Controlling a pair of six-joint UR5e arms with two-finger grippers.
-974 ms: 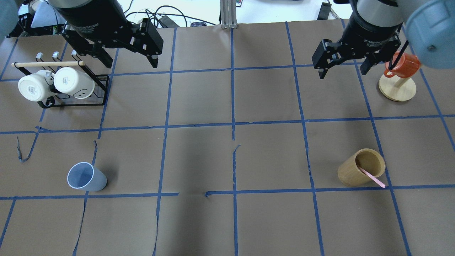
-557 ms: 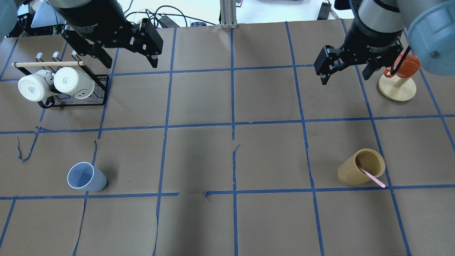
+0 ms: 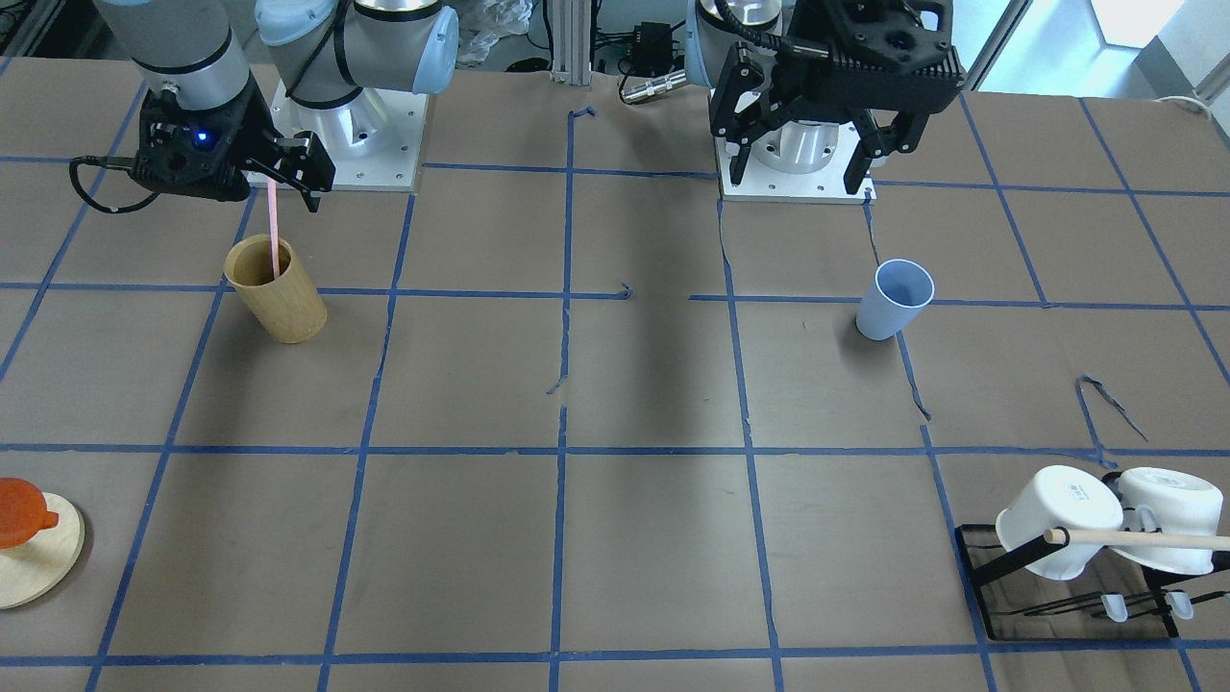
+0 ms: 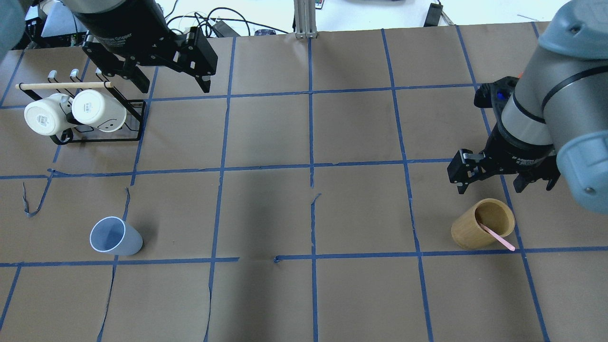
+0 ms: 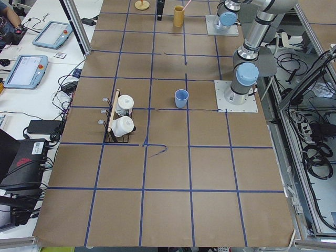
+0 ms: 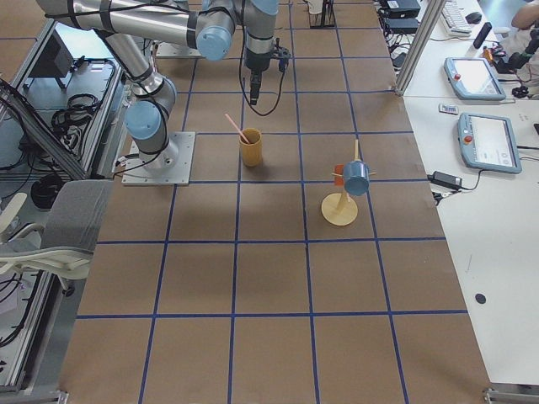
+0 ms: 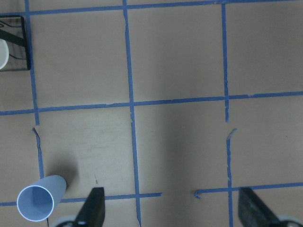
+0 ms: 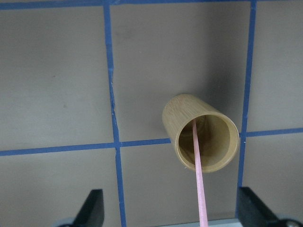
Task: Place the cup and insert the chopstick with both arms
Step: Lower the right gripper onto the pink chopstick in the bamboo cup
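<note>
Right arm (image 4: 532,114) has come forward and now hangs well above the bamboo cup (image 4: 475,231); the left arm (image 4: 123,28) has stayed where it was.
The right fingers (image 8: 93,208), black and flat, point down and are spread wide, grasping nothing. The chopstick (image 4: 496,235), a thin and smooth pale pink stick, leans inside the round tan bamboo cup, with its upper end out over the rim and not touched by the fingers. The cup (image 4: 115,236), of smooth pale blue plastic with a tapered shape, stands upright on the brown paper counter (image 4: 308,137) on the robot's left side, well apart from the bamboo cup. The left fingers (image 7: 94,208) are also spread wide, released, above the counter.
</note>
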